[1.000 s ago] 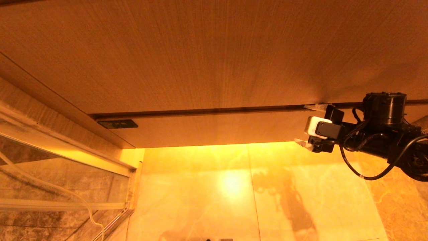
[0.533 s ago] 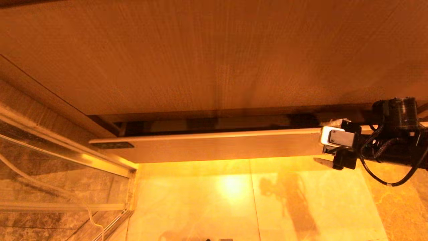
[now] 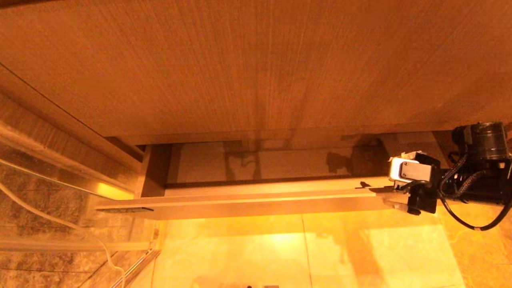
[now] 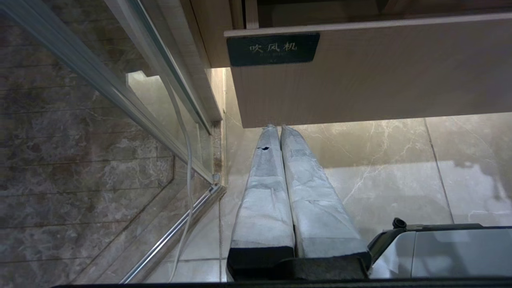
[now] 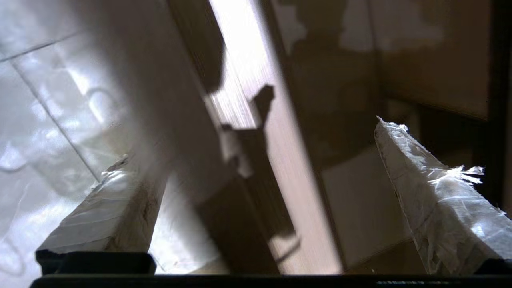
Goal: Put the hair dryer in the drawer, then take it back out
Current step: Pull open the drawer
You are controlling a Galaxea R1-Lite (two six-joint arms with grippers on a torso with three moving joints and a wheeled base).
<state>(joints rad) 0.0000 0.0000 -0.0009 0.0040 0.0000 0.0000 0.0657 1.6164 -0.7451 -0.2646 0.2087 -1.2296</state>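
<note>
Since a second ago the drawer (image 3: 256, 202) slides out; my right gripper (image 3: 394, 196) stays spread wide, its fingers (image 5: 432, 200) straddling the front panel.

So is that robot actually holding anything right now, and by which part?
The right pincer straddles the drawer front at its right end, fingers wide, one inside, one outside: hooked over it, not clamped. The left pincer is shut and empty.

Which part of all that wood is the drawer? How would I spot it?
Find the big wood-grain panel filling the top of the head view. Just below it, the drawer juts out over the shiny tiled floor, the right gripper straddling its front. Unlike the plain panel, it carries a small dark label at its left end.
</note>
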